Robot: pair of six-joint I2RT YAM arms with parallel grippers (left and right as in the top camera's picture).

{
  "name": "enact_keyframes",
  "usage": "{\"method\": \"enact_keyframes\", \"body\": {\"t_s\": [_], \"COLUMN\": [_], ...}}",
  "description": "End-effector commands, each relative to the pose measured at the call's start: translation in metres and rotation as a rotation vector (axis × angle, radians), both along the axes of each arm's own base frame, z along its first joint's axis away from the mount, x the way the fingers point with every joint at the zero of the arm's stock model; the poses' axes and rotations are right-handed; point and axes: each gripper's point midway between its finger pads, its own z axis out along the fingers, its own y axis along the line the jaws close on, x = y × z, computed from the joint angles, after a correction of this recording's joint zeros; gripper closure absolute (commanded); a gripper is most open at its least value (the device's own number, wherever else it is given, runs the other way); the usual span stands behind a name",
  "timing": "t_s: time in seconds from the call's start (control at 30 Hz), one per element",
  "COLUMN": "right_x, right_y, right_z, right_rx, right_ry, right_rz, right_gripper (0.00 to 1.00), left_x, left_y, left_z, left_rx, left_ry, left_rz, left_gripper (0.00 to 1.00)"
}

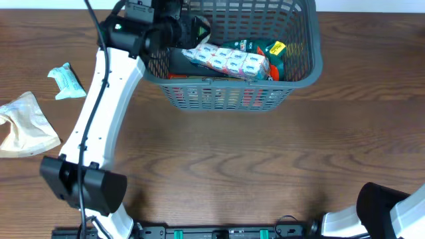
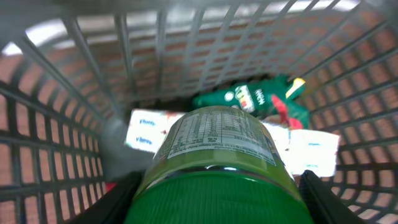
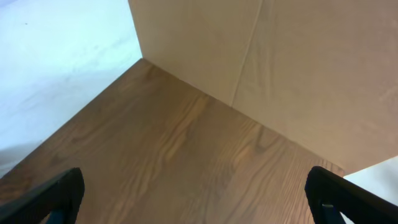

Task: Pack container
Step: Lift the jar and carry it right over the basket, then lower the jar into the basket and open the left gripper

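Green bottle (image 2: 217, 146) was clamped in the left hand (image 2: 219, 202), held high near the rim of the grey container (image 1: 302, 70) at the worktop (image 1: 232, 166) far side, likely for release onto the packets (image 1: 229, 61); the right hand (image 3: 196, 199) hung spread apart.

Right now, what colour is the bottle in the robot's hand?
The bottle is green; the left wrist view shows it best.

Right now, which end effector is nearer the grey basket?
Left. The left end effector is near the rim of the basket, holding a green bottle; the right end effector hangs open over bare table, away from it.
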Motion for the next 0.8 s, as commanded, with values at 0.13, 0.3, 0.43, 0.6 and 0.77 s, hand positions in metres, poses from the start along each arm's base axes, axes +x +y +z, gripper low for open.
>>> {"method": "enact_keyframes", "body": {"t_s": [0.13, 0.3, 0.43, 0.6, 0.77], "right_x": [-0.002, -0.002, -0.002, -0.002, -0.002], "right_y": [-0.003, -0.003, -0.003, -0.003, -0.003], "right_z": [0.0, 0.0, -0.001, -0.001, 0.0], "right_rx": [0.002, 0.003, 0.003, 0.003, 0.003], "right_ry": [-0.005, -0.005, -0.004, -0.004, -0.005], "right_rz": [-0.021, -0.021, -0.021, -0.021, -0.021], "right_gripper": [0.01, 0.01, 0.01, 0.01, 0.01], "left_x": [0.01, 0.013, 0.014, 0.011, 0.011], "left_y": [0.008, 0.009, 0.011, 0.011, 0.012], "left_z": [-0.036, -0.055, -0.056, -0.058, -0.058], "left_rx": [0.087, 0.108, 0.117, 0.119, 0.12], "left_ry": [0.07, 0.111, 0.111, 0.122, 0.126], "left_rz": [0.027, 0.033, 0.041, 0.038, 0.039], "left_gripper": [0.94, 0.94, 0.94, 0.77, 0.89]}}
